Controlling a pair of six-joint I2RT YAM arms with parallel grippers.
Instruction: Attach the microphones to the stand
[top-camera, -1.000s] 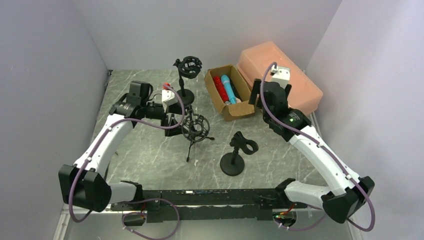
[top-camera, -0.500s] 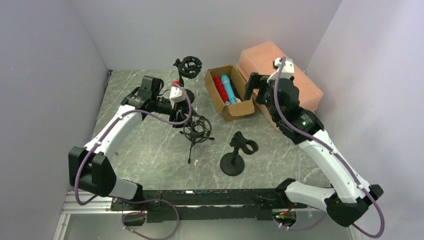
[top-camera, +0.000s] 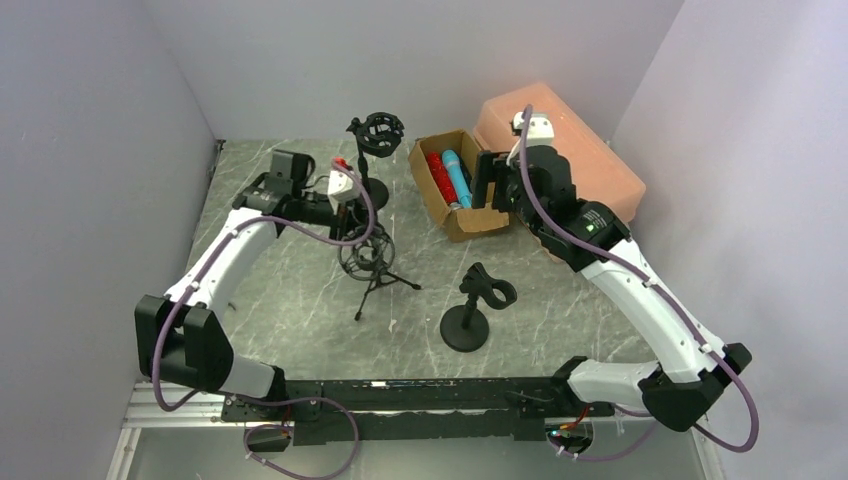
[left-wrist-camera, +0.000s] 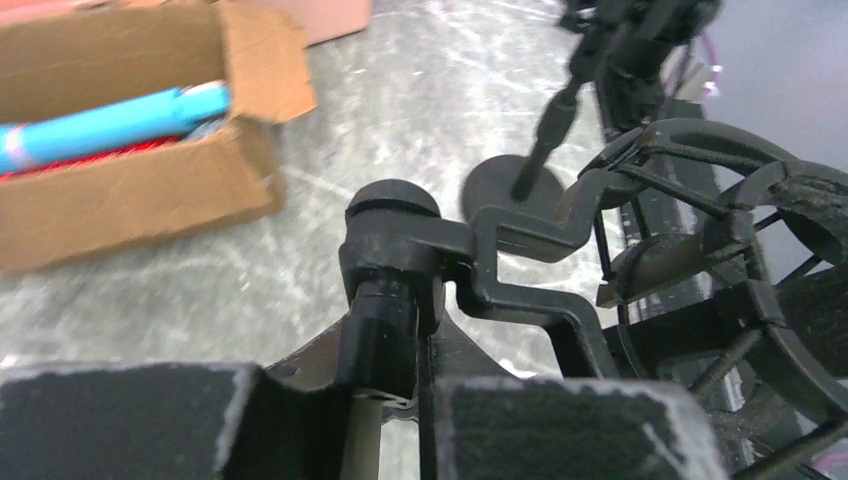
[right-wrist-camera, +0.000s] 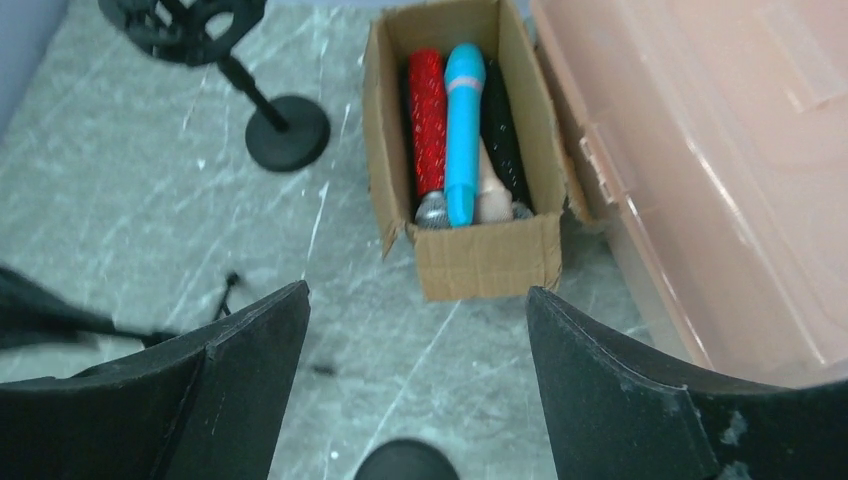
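Several microphones lie in an open cardboard box (right-wrist-camera: 488, 262): a glittery red one (right-wrist-camera: 428, 120), a light blue one (right-wrist-camera: 463, 130), a peach one (right-wrist-camera: 492, 192) and a black one (right-wrist-camera: 501, 125). My left gripper (top-camera: 348, 222) is shut on the short mount post of the tripod stand, just beside its black shock-mount cage (top-camera: 366, 256). My right gripper (top-camera: 487, 180) hovers open over the near end of the box, its fingers (right-wrist-camera: 235, 345) wide apart with nothing between them.
A second shock-mount stand (top-camera: 376, 135) rises on a round base at the back. A clip stand (top-camera: 478, 290) on a round base stands at centre front. A pink plastic bin (top-camera: 590, 160) sits right of the box. Walls close in left, back and right.
My left gripper has closed on the tripod stand's mount post, and the stand has shifted a little left. My right arm has swung left, from beside the bin to over the box.
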